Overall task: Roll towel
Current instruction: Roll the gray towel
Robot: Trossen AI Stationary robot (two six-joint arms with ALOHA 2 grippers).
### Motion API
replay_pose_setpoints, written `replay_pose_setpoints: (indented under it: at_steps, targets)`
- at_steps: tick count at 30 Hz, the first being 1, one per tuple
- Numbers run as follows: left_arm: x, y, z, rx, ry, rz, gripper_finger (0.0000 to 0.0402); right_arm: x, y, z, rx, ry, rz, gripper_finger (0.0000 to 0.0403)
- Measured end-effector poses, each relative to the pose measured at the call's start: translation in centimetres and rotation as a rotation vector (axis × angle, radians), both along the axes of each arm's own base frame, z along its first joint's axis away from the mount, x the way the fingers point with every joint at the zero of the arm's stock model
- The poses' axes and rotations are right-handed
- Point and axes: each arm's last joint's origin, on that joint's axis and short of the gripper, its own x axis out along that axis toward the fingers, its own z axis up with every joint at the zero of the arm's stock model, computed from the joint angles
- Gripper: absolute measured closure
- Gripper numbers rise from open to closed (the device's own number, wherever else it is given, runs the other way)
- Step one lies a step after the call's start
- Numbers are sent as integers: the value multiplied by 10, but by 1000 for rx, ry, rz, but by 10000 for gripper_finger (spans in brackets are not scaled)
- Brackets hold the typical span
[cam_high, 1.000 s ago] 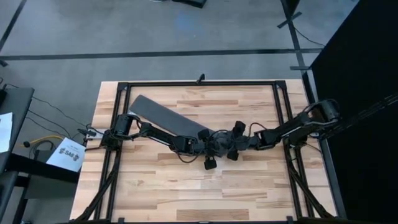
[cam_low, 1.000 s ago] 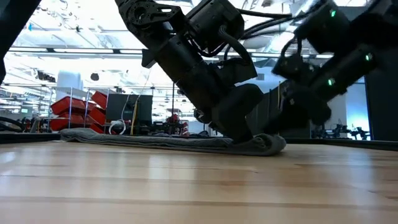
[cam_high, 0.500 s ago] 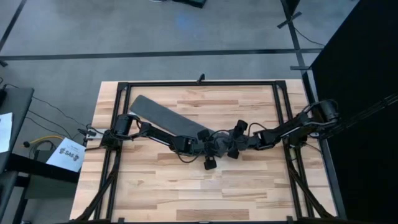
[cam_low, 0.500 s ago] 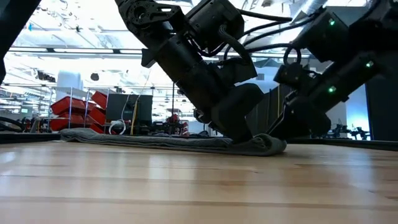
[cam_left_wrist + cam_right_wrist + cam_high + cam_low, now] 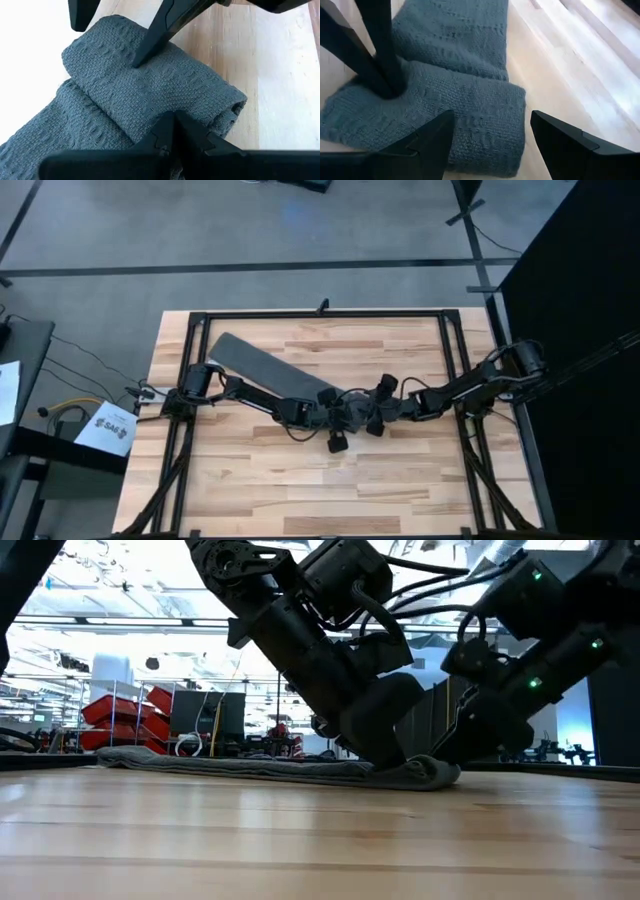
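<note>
Towel (image 5: 262,367) lies diagonal on tabletop (image 5: 400,480), long axis toward far-left corner, first fold under both tools. Left tool (image 5: 150,55) probably narrow, pinning fold; right tool (image 5: 490,135) wide, straddling roll, I read nearer.

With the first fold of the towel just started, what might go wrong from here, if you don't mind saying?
1. The fold at the towel's end looks loose; it may spring open if the left gripper lifts.
2. The right gripper's jaws stand open and hold nothing, so the roll may skew.
3. The long flat tail may drag crooked.
</note>
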Motion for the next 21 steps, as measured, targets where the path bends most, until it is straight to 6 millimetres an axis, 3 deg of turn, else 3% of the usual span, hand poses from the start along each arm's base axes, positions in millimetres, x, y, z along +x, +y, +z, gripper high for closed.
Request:
replay_pose_setpoints:
  at_steps: [6, 15, 18, 21]
  targets:
    - [0, 0, 0, -11, 1, -5, 396, -4, -1, 24, 3, -84, 11, 148]
    - [0, 0, 0, -14, 0, -5, 396, -14, 8, -5, 134, -88, -38, 148]
    - [0, 0, 0, -14, 0, -5, 396, -14, 8, -5, 137, -86, -40, 148]
    - [0, 0, 0, -14, 0, -6, 396, -15, 10, 7, 150, -128, -27, 148]
